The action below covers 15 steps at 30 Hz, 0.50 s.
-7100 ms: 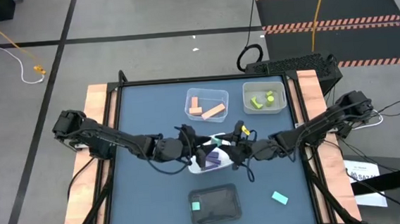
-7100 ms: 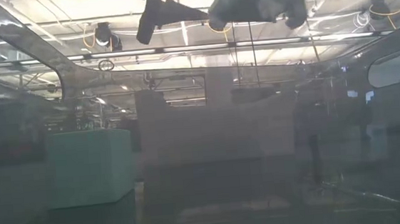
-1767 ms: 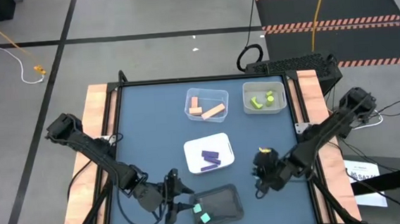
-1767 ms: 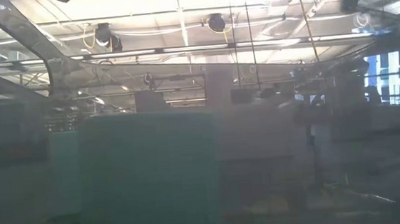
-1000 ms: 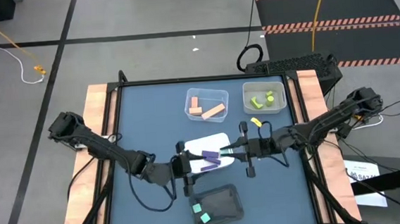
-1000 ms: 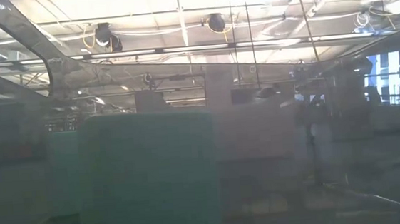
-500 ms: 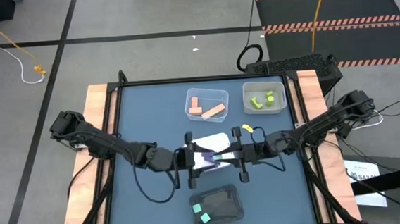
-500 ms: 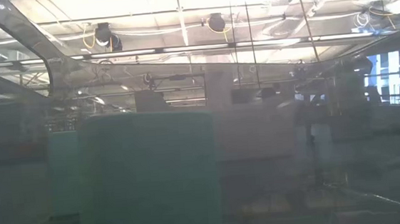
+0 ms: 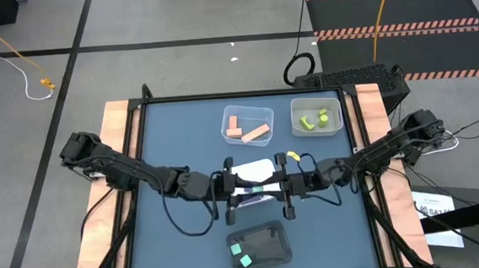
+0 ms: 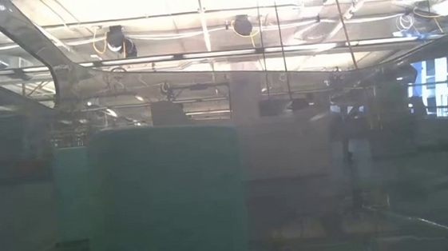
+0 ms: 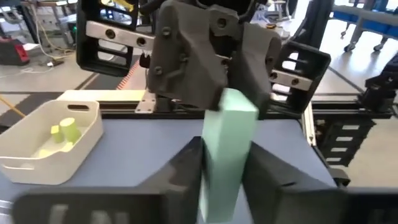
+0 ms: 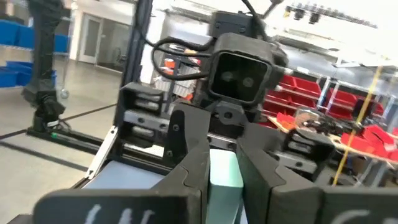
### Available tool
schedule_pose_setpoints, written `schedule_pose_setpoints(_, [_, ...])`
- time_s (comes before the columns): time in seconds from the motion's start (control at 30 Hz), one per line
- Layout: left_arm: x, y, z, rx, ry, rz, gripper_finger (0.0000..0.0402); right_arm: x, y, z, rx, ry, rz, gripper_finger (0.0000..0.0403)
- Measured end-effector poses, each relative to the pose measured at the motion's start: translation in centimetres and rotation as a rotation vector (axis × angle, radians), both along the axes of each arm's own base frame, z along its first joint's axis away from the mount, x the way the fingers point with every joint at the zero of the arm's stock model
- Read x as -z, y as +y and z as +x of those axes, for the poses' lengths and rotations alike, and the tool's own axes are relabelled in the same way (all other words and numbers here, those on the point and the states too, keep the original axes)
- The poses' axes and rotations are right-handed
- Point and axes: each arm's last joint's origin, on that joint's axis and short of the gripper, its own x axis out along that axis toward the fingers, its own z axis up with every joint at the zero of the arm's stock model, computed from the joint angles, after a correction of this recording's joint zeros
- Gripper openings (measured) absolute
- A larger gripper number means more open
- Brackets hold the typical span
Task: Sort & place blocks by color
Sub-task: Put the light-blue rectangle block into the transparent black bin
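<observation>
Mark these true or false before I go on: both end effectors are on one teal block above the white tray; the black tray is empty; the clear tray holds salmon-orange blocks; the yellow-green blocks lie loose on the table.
1. Left end effector and right end effector meet on one teal block above the white tray. True; both wrist views show each pair of fingers around it.
2. The black tray is empty. False: two teal blocks lie in it.
3. The clear tray holds salmon-orange blocks. True.
4. The yellow-green blocks lie loose on the table. False: they sit in the grey-beige tray.
</observation>
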Motion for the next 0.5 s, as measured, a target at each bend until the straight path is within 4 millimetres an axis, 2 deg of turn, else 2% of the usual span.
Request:
schedule_pose_setpoints(0.07, [0.0,0.0,0.0,-0.008,-0.001,0.009,0.0058,0.0,-0.1,0.0,0.014,0.002,0.017,0.0046])
schedule_pose_setpoints(0.2, [-0.2,-0.2,0.0,0.005,-0.016,-0.01,0.0058,-0.1,-0.1,0.0,0.038,0.006,0.064,0.0074])
schedule_pose_setpoints(0.37, [-0.2,-0.7,-0.2,0.022,-0.018,-0.034,0.0059,0.3,0.1,-0.1,0.05,0.06,0.068,0.0149])
schedule_pose_setpoints(0.5, [-0.1,-1.2,-0.4,0.038,-0.016,-0.035,0.0061,-0.2,0.6,-1.4,0.024,0.14,0.099,0.0206])
